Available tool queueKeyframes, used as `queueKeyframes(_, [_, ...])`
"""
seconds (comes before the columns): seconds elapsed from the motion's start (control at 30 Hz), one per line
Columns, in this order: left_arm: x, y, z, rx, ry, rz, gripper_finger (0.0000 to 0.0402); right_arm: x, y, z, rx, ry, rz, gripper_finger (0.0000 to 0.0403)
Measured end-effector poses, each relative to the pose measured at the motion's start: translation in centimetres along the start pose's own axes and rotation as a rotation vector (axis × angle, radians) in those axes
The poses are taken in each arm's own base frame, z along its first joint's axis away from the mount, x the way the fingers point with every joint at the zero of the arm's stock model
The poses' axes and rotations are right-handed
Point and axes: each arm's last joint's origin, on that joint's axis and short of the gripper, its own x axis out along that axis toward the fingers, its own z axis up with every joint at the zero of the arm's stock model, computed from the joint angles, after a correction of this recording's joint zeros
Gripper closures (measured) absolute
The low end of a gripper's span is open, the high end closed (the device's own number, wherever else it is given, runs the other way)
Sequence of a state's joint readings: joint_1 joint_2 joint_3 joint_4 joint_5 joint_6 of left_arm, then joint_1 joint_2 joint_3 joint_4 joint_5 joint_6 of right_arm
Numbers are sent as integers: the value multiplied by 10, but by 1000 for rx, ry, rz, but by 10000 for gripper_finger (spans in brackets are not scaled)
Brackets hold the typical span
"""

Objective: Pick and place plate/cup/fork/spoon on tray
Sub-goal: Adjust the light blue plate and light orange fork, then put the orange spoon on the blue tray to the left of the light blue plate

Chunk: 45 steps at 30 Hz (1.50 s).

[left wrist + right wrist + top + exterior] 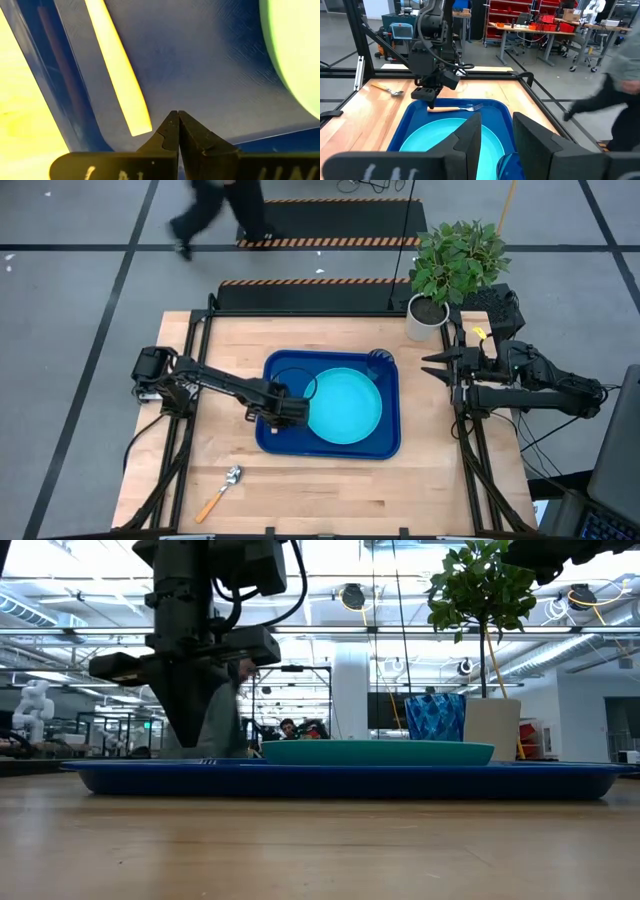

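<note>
The dark blue tray [285, 442] lies mid-table with the turquoise plate [345, 405] on it and the blue cup [380, 360] in its far right corner. The fork [455, 108] lies flat on the tray's left part; its handle shows in the left wrist view [117, 75]. My left gripper [177, 117] is shut, pointing down at the tray beside the handle's end. The spoon [222, 490] lies on the table near the front left. My right gripper [497, 132] is open and empty at the table's right edge. My left gripper's shut fingertips [172, 125] stand right beside the free end of the fork's handle [140, 127], coming from above. I cannot tell whether they touch the handle or the tray floor. The fork lies flat on the tray.
A white pot [426, 318] with a green plant stands at the table's far right corner, close to my right arm. A person [220, 210] walks on the floor beyond the far edge. Bare wood shows on the table's near side around the spoon.
</note>
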State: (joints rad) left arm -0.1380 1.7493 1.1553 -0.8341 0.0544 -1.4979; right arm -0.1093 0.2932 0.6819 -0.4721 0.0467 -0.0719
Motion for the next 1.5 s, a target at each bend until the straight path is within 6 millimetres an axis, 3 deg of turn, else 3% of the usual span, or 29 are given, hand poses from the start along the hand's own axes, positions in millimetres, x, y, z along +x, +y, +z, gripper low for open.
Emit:
queueKeyframes(0.33, [0,2,-5,-10,19,23,400,0,0,0,0,2,0,296])
queueKeyframes(0.5, [0,-4,-7,14,71,-46,400,0,0,0,0,2,0,296])
queueKeyframes(0.93, [23,-4,-5,17,64,51,400,0,0,0,0,3,0,296])
queueKeyframes(1.17, [23,4,-5,8,79,130,400,0,0,0,0,3,0,296])
queueKeyframes(1.5, [24,0,-5,10,80,90,397,0,0,0,0,3,0,296])
